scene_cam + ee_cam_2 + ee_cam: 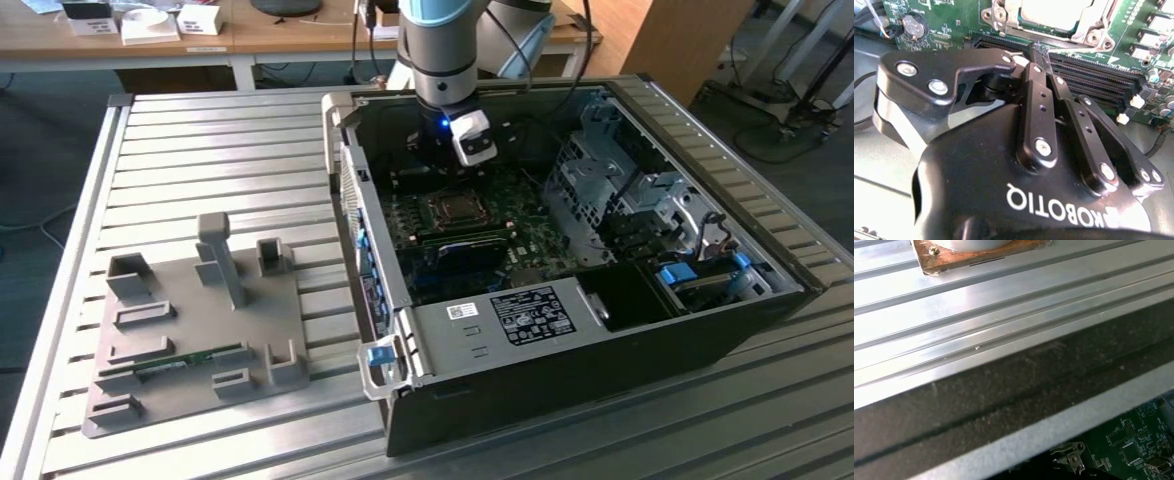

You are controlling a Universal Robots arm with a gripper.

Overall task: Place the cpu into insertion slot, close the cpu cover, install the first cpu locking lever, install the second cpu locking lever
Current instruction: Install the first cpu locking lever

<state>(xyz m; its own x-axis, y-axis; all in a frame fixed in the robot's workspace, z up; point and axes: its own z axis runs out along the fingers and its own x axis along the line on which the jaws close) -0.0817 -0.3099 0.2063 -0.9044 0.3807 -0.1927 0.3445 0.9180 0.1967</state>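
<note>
One claw (1040,56) fingers together, empty, second wrist view, cpu (1064,11) under cover (1081,31).

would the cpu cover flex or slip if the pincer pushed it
The cpu cover looks like thin silvery metal, so probably stiff yet bendable under force. Its smooth shine suggests it may be slippery. It lies flat around the cpu, so tipping seems unlikely.
</note>
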